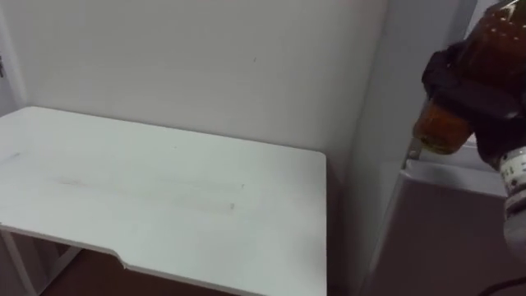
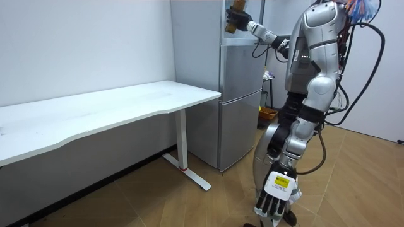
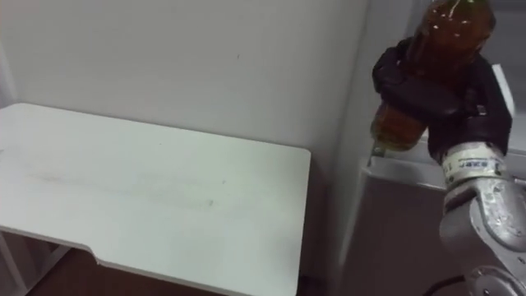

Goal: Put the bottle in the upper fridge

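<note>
My right hand [image 3: 436, 90] is shut on a bottle [image 3: 454, 23] of amber liquid, its dark fingers wrapped round the bottle's middle. The bottle [image 1: 440, 131] is held high, just above the top edge of the grey fridge's lower door [image 3: 411, 205], level with the upper compartment. In the room view I stand facing the fridge [image 2: 240, 94] with that arm stretched toward its top, the bottle [image 2: 233, 20] against the upper front. Whether the upper door stands open I cannot tell. My left hand [image 2: 276, 192] hangs low by my leg, fingers relaxed.
A long white table [image 1: 164, 189] stands against the wall to the left of the fridge, its top bare; its right end [image 2: 189, 94] nearly meets the fridge side. A small yellow box [image 2: 267, 114] sits on the floor behind the fridge.
</note>
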